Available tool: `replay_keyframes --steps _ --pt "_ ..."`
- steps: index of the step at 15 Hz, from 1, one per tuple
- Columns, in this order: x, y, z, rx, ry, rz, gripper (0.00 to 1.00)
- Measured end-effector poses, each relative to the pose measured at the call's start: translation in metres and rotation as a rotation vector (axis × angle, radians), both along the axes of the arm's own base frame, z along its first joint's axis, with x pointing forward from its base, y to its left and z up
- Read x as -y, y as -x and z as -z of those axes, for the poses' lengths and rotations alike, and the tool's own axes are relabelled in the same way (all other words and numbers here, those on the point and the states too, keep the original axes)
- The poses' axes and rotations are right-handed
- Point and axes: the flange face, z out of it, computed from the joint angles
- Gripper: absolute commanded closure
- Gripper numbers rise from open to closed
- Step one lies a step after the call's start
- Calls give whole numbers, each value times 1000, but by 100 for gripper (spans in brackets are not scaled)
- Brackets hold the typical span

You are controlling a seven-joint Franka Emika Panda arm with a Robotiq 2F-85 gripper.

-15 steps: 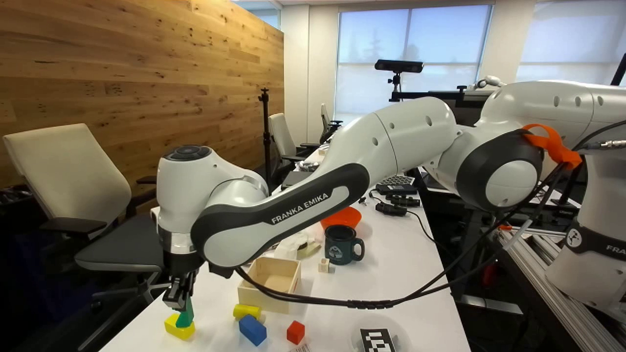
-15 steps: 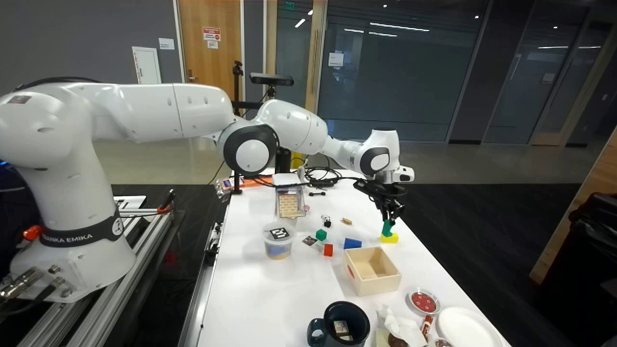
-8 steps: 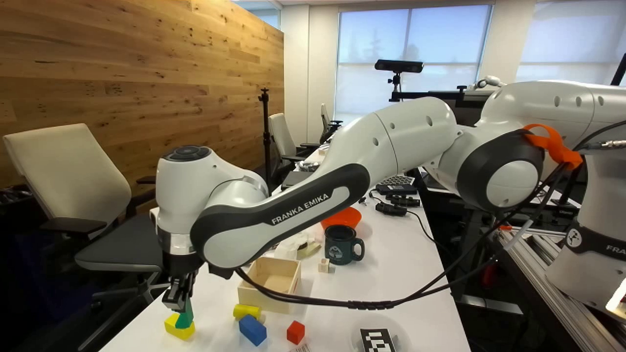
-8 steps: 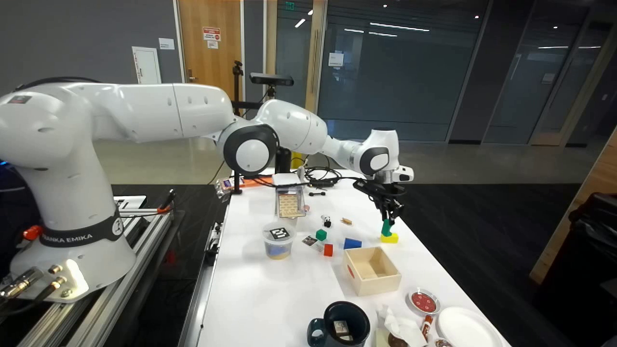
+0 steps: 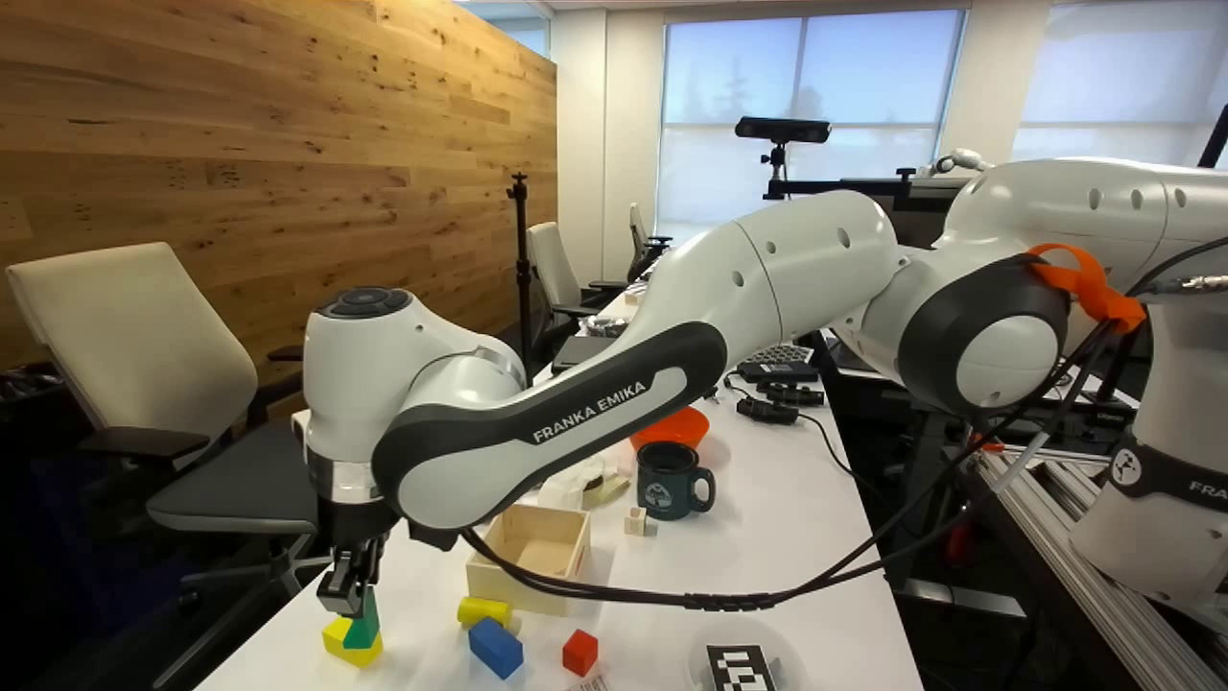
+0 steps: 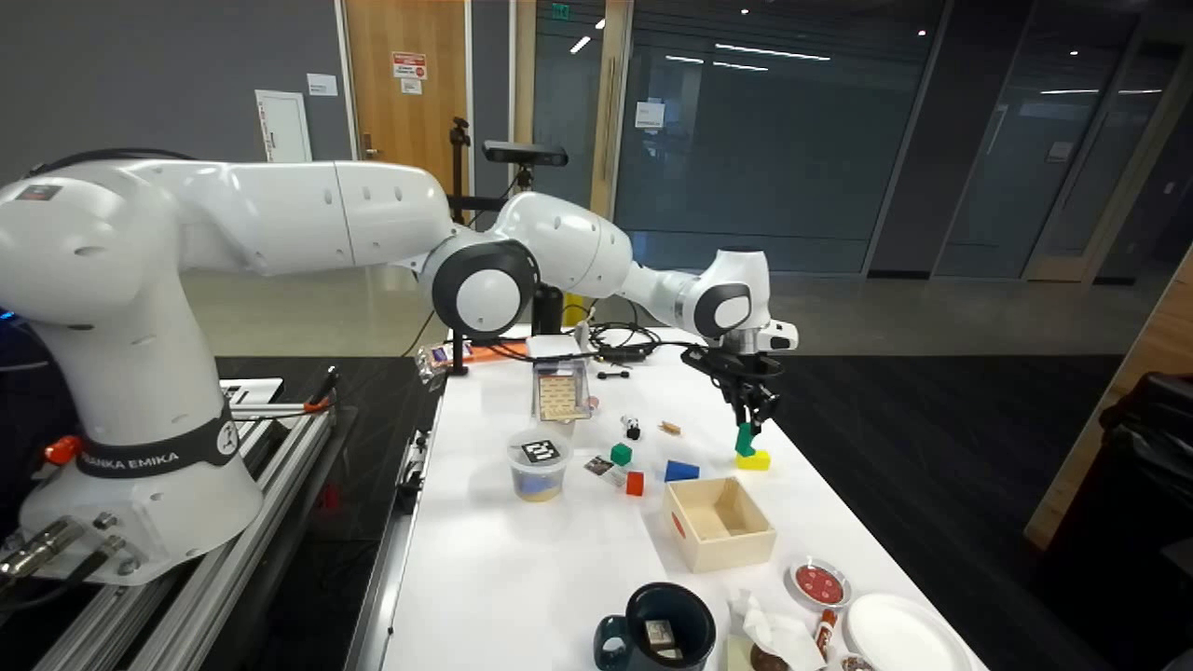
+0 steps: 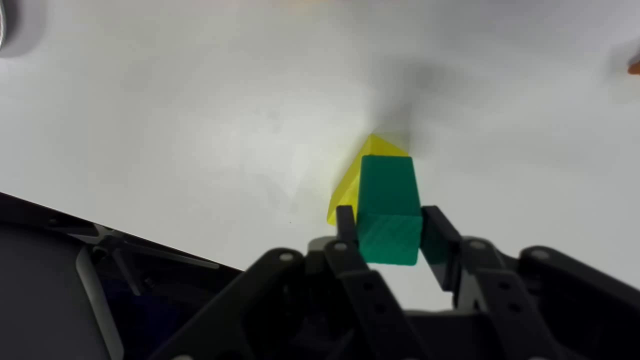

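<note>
grn blks (image 7: 389,185) (image 6: 621,454) 2 | yel blks (image 5: 336,641) (image 5: 483,611) 2 | blu blk (image 5: 496,647) 1 | red blk (image 5: 579,653) 1 | box (image 6: 734,553) 1 | plates (image 6: 904,634) 1+, prob.

I record a wooden box (image 6: 734,552) near the hand (image 7: 389,225); a mug (image 5: 664,488) and an orange bowl (image 5: 679,428) stand farther off.

in an exterior view a white arm (image 6: 569,244) reaches over a table (image 6: 517,582), its gripper (image 6: 749,429) holding the top of a green block (image 6: 744,442). that block's foot meets the outline of a yellow block (image 6: 757,461); contact is unclear. a blue wedge (image 6: 681,472) lies just behind an open wooden box (image 6: 736,552), a red cube (image 6: 635,484) near a green cube (image 6: 621,455), and a dark mug (image 6: 678,606) stands in the foreground.
</note>
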Motion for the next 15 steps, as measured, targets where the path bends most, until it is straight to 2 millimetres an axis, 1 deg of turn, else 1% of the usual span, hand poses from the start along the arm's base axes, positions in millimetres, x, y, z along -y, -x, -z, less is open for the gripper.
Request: replay_keyframes --steps 3,4,5,11,15 --pt "0 0 0 -2 1 0 7" --pt "0 0 0 -2 1 0 1" --pt "0 0 0 -3 1 0 0" --pt "0 0 0 -3 3 1 0" --pt "0 -1 -7 2 -4 12 0"
